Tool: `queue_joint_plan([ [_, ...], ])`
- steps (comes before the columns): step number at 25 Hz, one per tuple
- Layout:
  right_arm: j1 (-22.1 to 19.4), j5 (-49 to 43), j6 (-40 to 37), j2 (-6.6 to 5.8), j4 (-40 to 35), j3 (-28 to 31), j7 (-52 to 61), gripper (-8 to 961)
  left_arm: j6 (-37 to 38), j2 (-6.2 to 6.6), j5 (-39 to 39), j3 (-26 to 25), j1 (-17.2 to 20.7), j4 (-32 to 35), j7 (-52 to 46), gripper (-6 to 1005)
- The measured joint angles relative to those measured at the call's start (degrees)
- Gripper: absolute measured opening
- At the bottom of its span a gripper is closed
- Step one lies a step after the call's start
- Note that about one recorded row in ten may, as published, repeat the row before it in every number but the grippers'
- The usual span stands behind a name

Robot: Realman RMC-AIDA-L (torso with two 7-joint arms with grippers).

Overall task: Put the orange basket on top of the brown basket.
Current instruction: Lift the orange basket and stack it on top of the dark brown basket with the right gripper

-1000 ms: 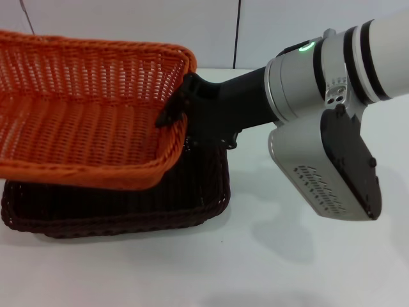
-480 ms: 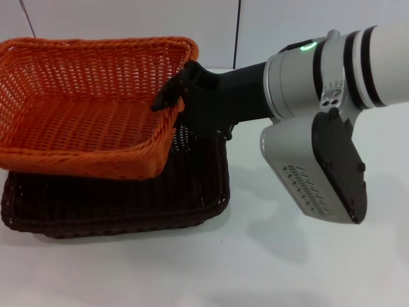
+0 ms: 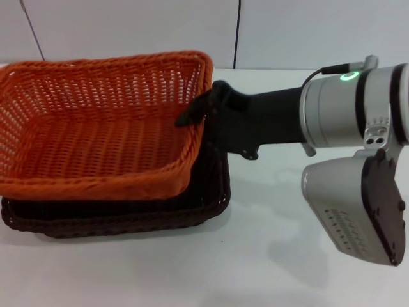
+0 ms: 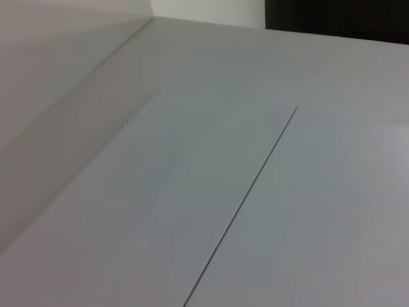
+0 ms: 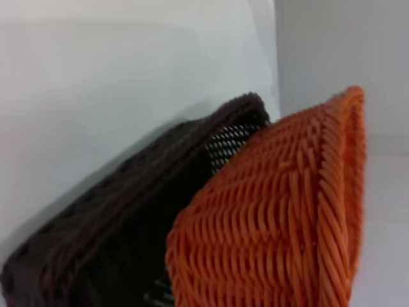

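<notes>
The orange basket [image 3: 102,128] hangs above the brown basket [image 3: 128,217], its right end still tilted slightly up. My right gripper [image 3: 199,112] reaches in from the right and is shut on the orange basket's right rim, one black finger [image 3: 193,114] over the inside of the wall. In the right wrist view the orange basket [image 5: 275,217] fills the near field with the brown basket [image 5: 128,217] under it. The left gripper is out of sight; its wrist view holds only bare white wall.
The white table [image 3: 268,256] runs open in front and to the right of the baskets. A white wall [image 3: 128,25] stands close behind them. A thin seam [image 4: 243,211] crosses the white wall in the left wrist view.
The right gripper has shifted the orange basket slightly right, and it still hangs above the brown basket. The arm has drawn slightly to the right.
</notes>
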Motion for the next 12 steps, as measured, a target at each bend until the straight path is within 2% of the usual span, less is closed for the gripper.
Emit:
queue_joint_plan([
  [7, -3.17, 2.72, -3.01, -0.15, 2.77, 0.24, 0.56, 276, -1.25, -0.08, -0.01, 0.13, 0.51, 0.05, -0.57, 631],
  [12, -5.7, 8.28, -3.02, -0.17, 0.89, 0.66, -4.51, 276, -1.3, -0.08, -0.01, 0.26, 0.56, 0.11, -0.66, 632],
])
